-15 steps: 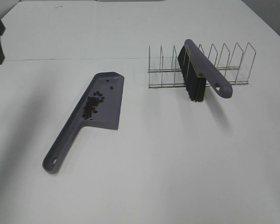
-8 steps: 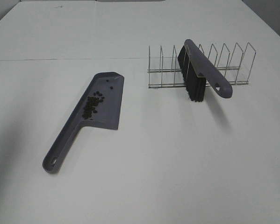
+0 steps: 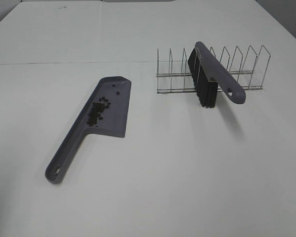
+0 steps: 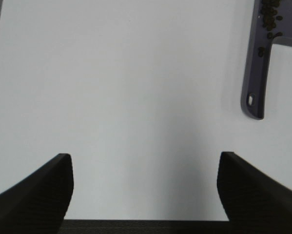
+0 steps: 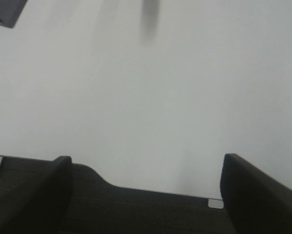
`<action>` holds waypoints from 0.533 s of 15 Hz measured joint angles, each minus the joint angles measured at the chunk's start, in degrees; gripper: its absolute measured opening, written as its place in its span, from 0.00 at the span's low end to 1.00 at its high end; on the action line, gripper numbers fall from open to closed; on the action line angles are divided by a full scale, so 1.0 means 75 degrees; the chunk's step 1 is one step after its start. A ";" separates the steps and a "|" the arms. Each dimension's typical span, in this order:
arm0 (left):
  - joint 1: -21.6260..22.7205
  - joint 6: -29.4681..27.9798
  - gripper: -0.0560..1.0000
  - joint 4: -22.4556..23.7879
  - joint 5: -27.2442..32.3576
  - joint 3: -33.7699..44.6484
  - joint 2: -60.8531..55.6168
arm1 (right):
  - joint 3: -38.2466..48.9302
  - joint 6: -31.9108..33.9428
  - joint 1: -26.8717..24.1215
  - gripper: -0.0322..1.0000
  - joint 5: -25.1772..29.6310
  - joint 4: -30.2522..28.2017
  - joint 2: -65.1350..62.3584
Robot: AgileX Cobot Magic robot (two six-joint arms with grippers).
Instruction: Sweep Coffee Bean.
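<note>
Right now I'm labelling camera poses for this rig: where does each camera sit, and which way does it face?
Exterior high: mounted high, looks down on the table, dustpan holding coffee beans, and brush in the wire rack; no arm shows.
Left wrist: on the left arm, faces down at the table; open left gripper fingers frame it.
Right wrist: on the right arm, faces bare table near its edge; open right gripper shows.
Shared: the exterior and left wrist views both show the dustpan handle and beans.

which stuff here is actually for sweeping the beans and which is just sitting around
For the job:
- coffee beans, already lying in the dustpan
- dustpan, flat on the table
- brush, propped in the wire rack

Just there:
- wire rack, only holding the brush
- table
</note>
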 joint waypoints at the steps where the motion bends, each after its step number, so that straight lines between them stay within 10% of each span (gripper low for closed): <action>1: -0.0076 -0.0107 0.75 0.0222 0.0183 0.0046 -0.0313 | 0.0313 0.0000 0.0000 0.74 0.0000 -0.0252 -0.0382; 8: -0.0955 -0.0397 0.75 0.0481 -0.0153 0.0573 -0.1688 | 0.0542 0.0000 0.0000 0.74 0.0008 -0.0313 -0.1635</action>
